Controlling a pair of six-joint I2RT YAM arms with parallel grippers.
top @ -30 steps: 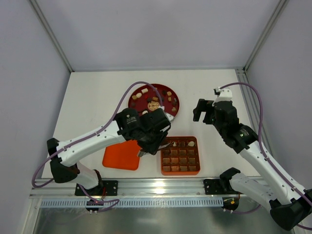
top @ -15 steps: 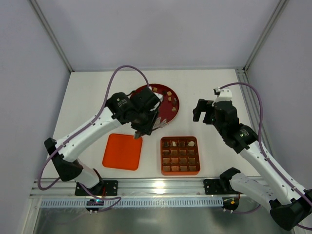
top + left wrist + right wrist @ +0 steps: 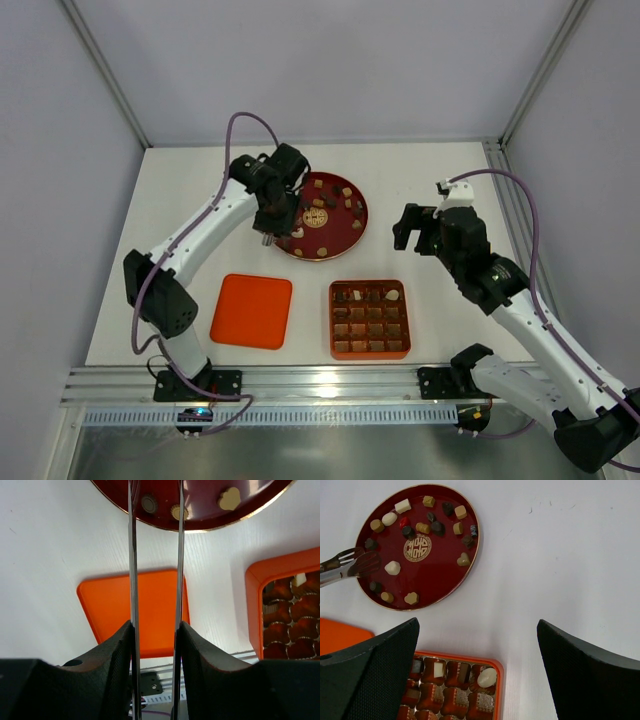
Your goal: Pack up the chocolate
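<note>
White table (image 3: 190, 210), boxed in by plain grey walls with a frame post at each far corner, so you've got lots of bare surface but hard limits at the back and sides. Most of the chocolate (image 3: 392, 568) sits loose on the dark red round plate (image 3: 440, 570). A few pieces are already in the far row of the orange gridded tray (image 3: 370, 355) just in front of it. The other cells are brown-lined and I can't tell which are filled.

Your left gripper (image 3: 155, 630) is clamped on a pair of tongs (image 3: 364, 564), which makes sense for bits this small. The tips hang slightly apart over the plate's left side, with nothing between them that I can see.

The lid (image 3: 251, 311) lies flat to the left of the tray, clear of it, so the plate-to-tray lane is free. Your right gripper (image 3: 410, 228) is spread wide and empty, hovering right of the plate, probably parked out of the way. Watch the plate rim and the tray wall on the carry. I'd lift clear of both.
</note>
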